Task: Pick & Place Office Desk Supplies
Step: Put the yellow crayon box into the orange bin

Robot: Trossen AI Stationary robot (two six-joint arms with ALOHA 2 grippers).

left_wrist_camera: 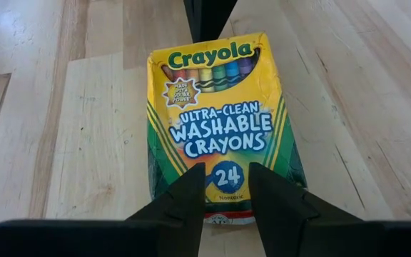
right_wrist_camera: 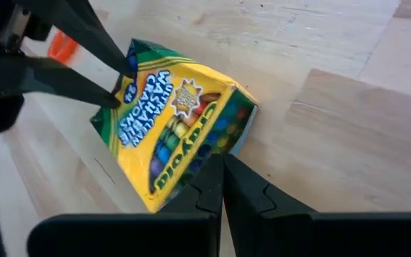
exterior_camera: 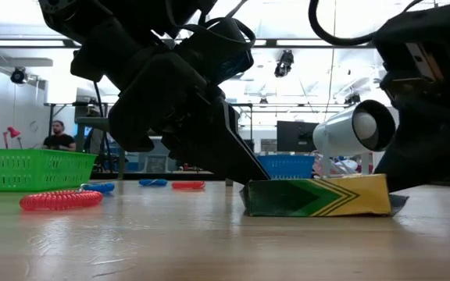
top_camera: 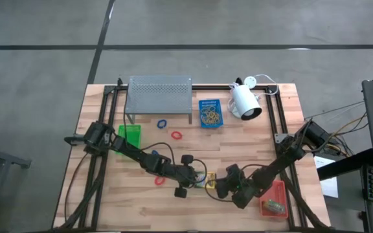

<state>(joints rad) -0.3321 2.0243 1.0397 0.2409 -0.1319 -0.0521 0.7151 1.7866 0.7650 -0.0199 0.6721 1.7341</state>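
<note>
A yellow and green crayon box [left_wrist_camera: 216,121] lies flat on the wooden table [top_camera: 141,207] near its front middle. Its printed face is up. My left gripper [left_wrist_camera: 227,189] stands open at the box's bottom end, coming from the table's left. My right gripper [right_wrist_camera: 223,175] is shut at the box's opposite, top end, coming from the right. A red loop [exterior_camera: 61,199] lies on the table to the left of the box. Another red loop [top_camera: 177,135] and a blue loop [top_camera: 162,123] lie farther back. My left gripper touches the box's bottom end [left_wrist_camera: 223,207] with both fingertips [right_wrist_camera: 120,78], which stand apart on the end's upper edge and do not pinch the sides. The fingers slant down from the table's left, along the box. The box stays on the table. My right gripper touches the box's top end [right_wrist_camera: 202,175] with its shut fingertips [left_wrist_camera: 209,21]. It slants down from the table's right, in line with the box's length. The box lies between the two grippers.
A green tray [top_camera: 131,134] stands at the left. A blue tray [top_camera: 210,113] with rubber bands is at the back. A red-orange tray [top_camera: 274,199] is at the front right. The grey perforated shelf [top_camera: 159,94] and white lamp [top_camera: 246,101] stand along the far edge.
</note>
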